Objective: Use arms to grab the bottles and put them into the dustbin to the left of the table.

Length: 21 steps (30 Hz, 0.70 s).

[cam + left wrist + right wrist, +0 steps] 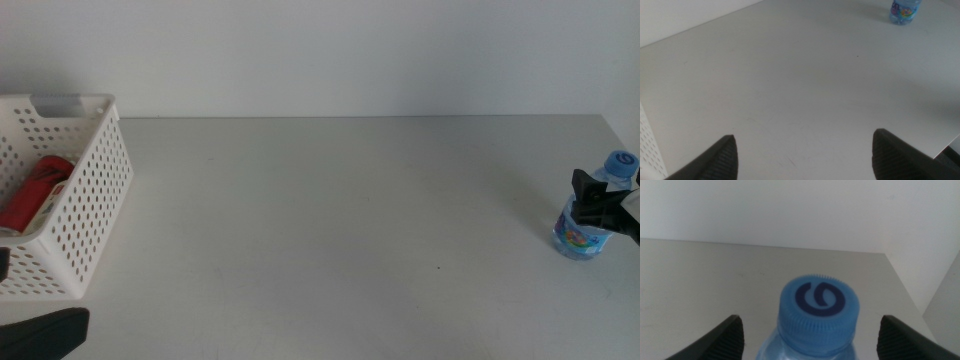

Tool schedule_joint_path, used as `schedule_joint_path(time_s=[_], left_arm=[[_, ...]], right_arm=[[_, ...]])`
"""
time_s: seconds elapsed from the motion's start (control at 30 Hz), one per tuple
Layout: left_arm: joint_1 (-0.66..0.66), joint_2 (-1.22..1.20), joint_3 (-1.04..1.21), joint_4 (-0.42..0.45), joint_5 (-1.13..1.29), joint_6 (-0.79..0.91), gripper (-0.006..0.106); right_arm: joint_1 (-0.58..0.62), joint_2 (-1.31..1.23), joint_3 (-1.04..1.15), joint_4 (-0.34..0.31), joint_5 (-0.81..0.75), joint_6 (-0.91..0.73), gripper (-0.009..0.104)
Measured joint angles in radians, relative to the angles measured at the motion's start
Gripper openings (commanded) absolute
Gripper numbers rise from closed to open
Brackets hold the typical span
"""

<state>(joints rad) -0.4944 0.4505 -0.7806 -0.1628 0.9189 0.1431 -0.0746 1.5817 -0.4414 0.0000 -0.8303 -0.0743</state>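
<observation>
A clear water bottle (pixel 585 225) with a blue cap (pixel 819 302) stands upright near the table's (pixel 330 220) right edge. My right gripper (pixel 600 205) is open and straddles its upper part, one jaw on each side with a gap to the bottle. The left wrist view also shows this bottle (pixel 904 11), far off. The white perforated dustbin (pixel 95 200) stands at the table's left end, and a red can (pixel 35 190) lies inside it. My left gripper (pixel 805 155) is open over bare tabletop, high at the front left beside the dustbin.
The dustbin's wall (pixel 646 150) shows at the edge of the left wrist view. The table's right edge runs close behind the bottle. A white wall stands behind the table.
</observation>
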Motion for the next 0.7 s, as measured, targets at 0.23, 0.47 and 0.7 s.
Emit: schedule_joint_path(time_s=[0.23, 0.47, 0.7], left_arm=[[0.000, 0.000, 0.000, 0.000, 0.000, 0.000, 0.090], [0.000, 0.000, 0.000, 0.000, 0.000, 0.000, 0.090], [0.000, 0.000, 0.000, 0.000, 0.000, 0.000, 0.090]], right_arm=[[0.000, 0.163, -0.070, 0.007, -0.012, -0.010, 0.069], [0.000, 0.245, -0.079, 0.007, -0.091, -0.013, 0.049], [0.000, 0.243, -0.084, -0.043, -0.090, 0.003, -0.001]])
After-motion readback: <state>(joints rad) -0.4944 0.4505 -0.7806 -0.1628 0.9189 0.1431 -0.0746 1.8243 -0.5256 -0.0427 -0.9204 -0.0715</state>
